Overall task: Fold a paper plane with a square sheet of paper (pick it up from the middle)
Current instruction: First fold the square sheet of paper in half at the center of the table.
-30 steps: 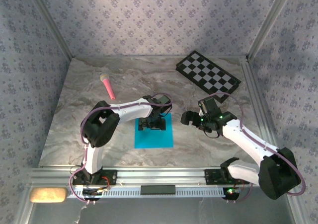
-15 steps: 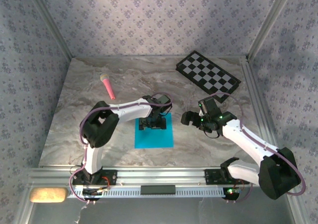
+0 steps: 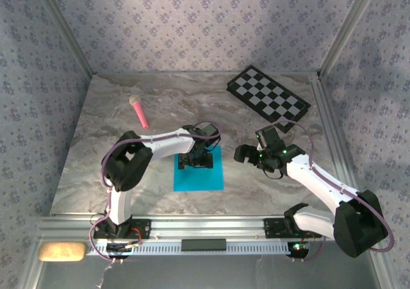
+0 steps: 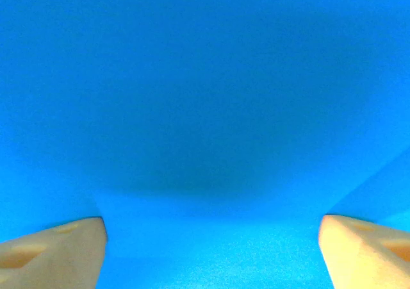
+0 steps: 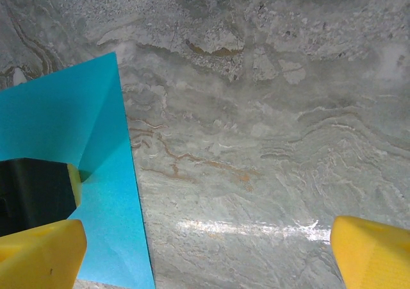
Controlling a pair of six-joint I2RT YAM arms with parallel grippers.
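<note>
L gripper (image 3: 196, 161) sits low on the square sheet of paper (image 3: 200, 177), jaws spread wide, nothing pinched; in its wrist view, blue paper spans between & ahead of both fingertips (image 4: 51, 254); R gripper (image 5: 208, 238) jaws also wide apart & empty, over bare marble table (image 5: 269, 122); sheet lies to left of R jaws, its edge just inside the left finger; checkerboard (image 3: 269, 99) & pink stick (image 3: 138, 109) lie well beyond both grippers.

The blue paper (image 3: 199, 179) lies on the table (image 3: 96, 148), near the front and in the middle. It is bright and plain (a slanting fold line shows near one corner).
</note>
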